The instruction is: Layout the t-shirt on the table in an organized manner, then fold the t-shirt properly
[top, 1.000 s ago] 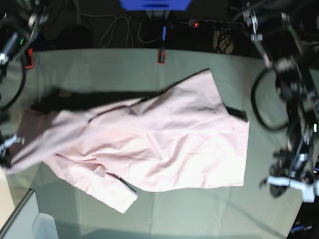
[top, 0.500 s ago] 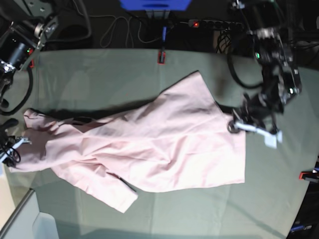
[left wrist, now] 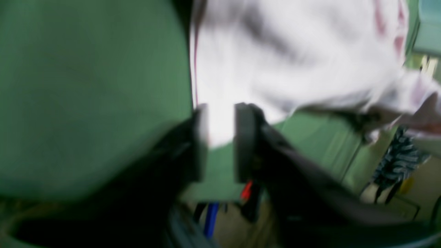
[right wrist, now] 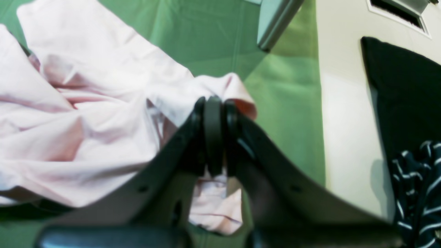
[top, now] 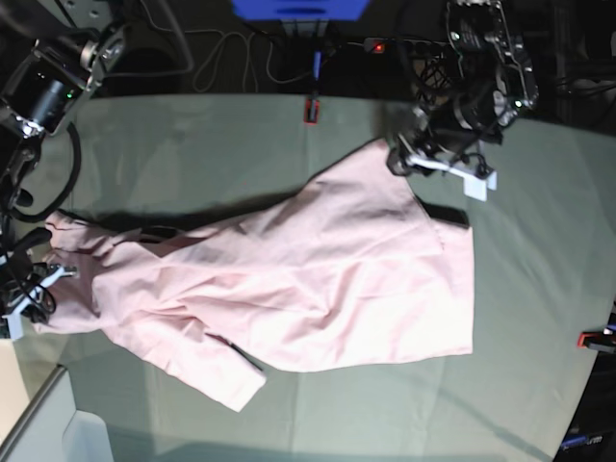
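The pale pink t-shirt (top: 308, 279) lies spread and creased across the grey-green table (top: 192, 144); its lettering does not show. My left gripper (top: 398, 159) hovers at the shirt's far corner. In the blurred left wrist view the left gripper (left wrist: 222, 137) is open, with the shirt's edge (left wrist: 293, 51) showing between its fingers. My right gripper (top: 40, 281) is at the table's left edge. In the right wrist view the right gripper (right wrist: 213, 113) is shut on a bunched fold of the shirt (right wrist: 86, 103).
Red-and-black clamps sit at the far edge (top: 311, 109) and the right edge (top: 592, 339). A grey box (top: 58, 428) stands at the near left corner. A power strip (top: 404, 45) and cables lie behind the table. Dark striped cloth (right wrist: 413, 179) lies on the floor.
My left arm swung from the table's right side up to the shirt's far corner. My right gripper keeps hold of the shirt's left end, which has shifted slightly.
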Action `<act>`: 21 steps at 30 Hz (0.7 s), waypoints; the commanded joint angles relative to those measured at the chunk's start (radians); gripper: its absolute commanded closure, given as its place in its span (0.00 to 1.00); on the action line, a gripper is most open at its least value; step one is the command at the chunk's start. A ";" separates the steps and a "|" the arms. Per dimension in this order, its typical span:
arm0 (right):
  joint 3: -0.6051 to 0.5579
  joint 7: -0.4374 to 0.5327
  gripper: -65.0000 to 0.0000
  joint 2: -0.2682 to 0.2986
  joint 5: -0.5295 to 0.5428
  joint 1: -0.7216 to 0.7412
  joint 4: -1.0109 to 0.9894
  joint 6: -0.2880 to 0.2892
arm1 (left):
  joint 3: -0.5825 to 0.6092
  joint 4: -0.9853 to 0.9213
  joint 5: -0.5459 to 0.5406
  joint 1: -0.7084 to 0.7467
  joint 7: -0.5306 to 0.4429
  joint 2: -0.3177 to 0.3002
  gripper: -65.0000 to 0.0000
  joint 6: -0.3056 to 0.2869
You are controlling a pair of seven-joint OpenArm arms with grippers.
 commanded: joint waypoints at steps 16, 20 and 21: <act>0.010 0.023 1.00 0.021 0.010 0.005 0.023 -0.004 | 0.135 -0.078 0.120 0.004 -0.129 0.024 0.33 -0.007; 0.010 0.023 1.00 0.022 0.008 0.005 0.023 -0.004 | 0.111 -0.072 0.111 0.027 -0.129 0.024 0.33 -0.010; 0.010 0.023 1.00 0.022 0.008 0.005 0.023 -0.004 | 0.108 -0.075 0.111 0.027 -0.129 0.022 0.33 -0.011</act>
